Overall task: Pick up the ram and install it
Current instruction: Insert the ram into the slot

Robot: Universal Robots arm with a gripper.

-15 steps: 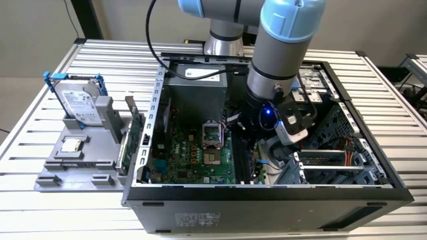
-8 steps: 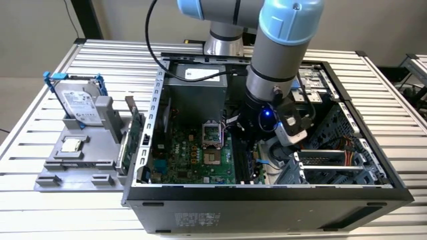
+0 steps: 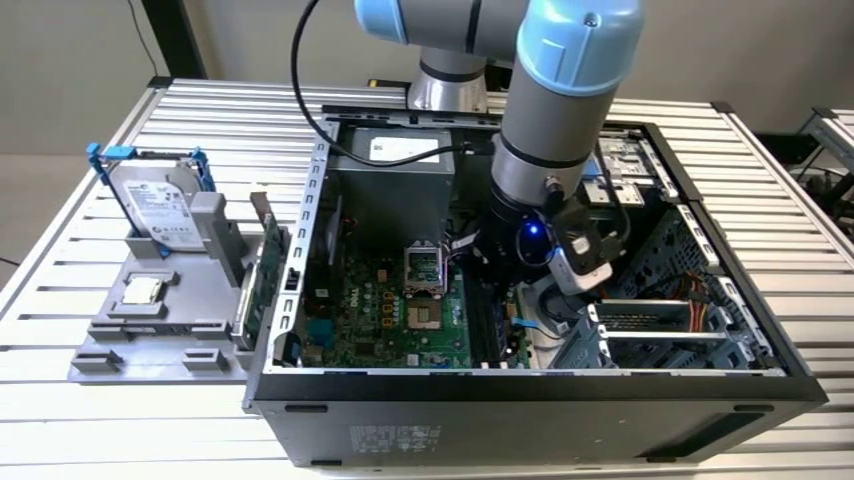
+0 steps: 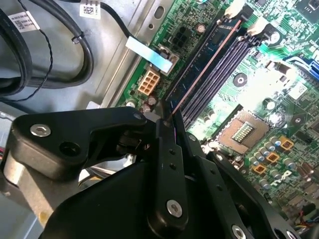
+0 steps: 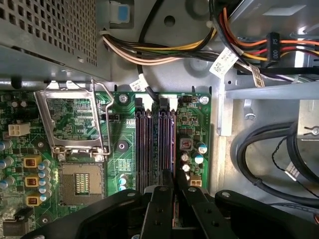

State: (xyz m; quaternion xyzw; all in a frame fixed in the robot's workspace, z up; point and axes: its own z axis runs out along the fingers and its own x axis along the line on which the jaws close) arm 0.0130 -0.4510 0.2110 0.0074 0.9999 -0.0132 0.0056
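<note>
over the black slots (image 5: 155, 144), jaws pinch the ram (image 4: 207, 62) edge-on.

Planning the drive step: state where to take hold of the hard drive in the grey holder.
Take the hard drive by its upper end, coming down from above, squeezing its two broad faces. It stands on end, leaning slightly, its lower end seated in the grey holder, so probably only the top is free.

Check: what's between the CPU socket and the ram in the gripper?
The black memory slots, running side by side between the CPU socket and the ram held edge-on by the gripper; both wrist views show it.
</note>
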